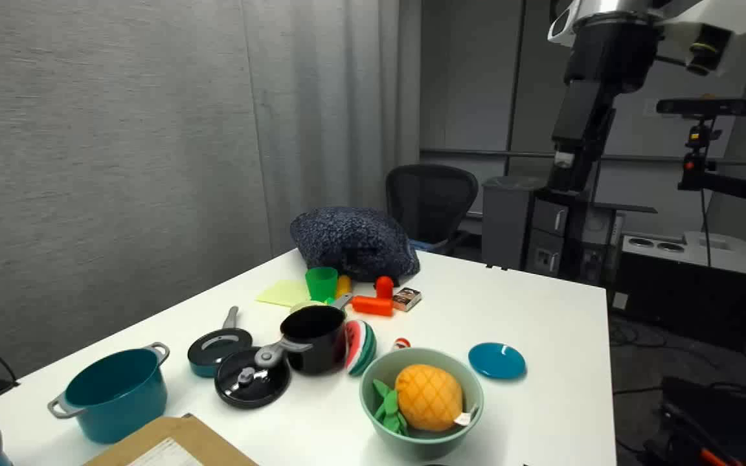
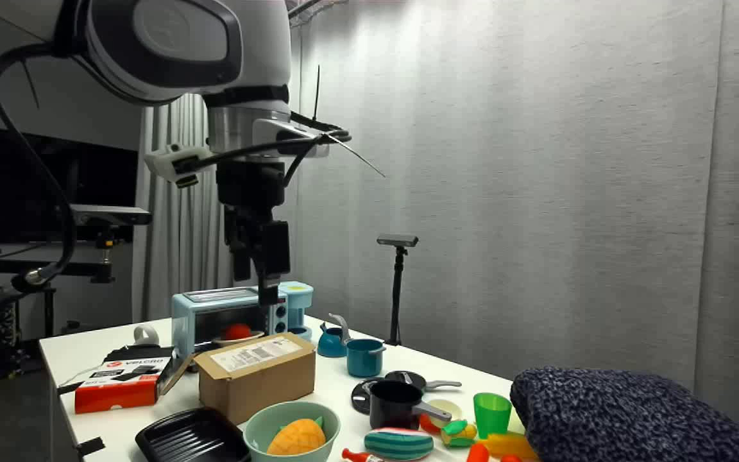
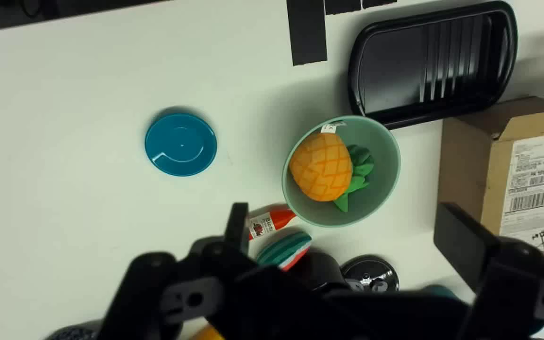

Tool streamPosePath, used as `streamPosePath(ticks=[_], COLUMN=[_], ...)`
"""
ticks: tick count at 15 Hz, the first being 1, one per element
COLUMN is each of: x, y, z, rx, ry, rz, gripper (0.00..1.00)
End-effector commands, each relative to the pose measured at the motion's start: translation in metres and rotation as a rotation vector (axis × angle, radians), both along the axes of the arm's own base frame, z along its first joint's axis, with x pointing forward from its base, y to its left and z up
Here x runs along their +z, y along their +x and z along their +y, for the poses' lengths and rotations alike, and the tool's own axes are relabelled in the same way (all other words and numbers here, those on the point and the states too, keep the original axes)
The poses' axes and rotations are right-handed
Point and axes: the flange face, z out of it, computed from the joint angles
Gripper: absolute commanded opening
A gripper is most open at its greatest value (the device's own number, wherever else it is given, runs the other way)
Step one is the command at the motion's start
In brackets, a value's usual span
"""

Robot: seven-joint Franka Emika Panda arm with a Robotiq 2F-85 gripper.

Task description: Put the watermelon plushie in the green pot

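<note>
The watermelon plushie lies on its side on the white table, its red face against the black pot. It shows in the exterior view with its striped rind up and partly in the wrist view, where my gripper hides part of it. The green pot stands close by, also seen in the wrist view and an exterior view. An orange pineapple plushie lies inside it. My gripper is open and empty, high above the table in both exterior views.
A red bottle lies between plushie and green pot. A black tray and cardboard box stand by the pot. A black lid, teal pot, teal plate, green cup and dark cushion are around.
</note>
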Motion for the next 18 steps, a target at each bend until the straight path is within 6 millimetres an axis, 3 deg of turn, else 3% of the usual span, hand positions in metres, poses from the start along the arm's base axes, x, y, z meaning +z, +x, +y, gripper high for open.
streamPosePath(ticks=[1, 13, 18], x=[-0.0002, 0.0001, 0.0004], y=[0.0004, 0.0004, 0.0090], z=[-0.0001, -0.0001, -0.0020], rx=[0.000, 0.000, -0.111], ry=[0.000, 0.000, -0.069], rz=[0.002, 0.001, -0.110], gripper=[1.00, 1.00, 1.00])
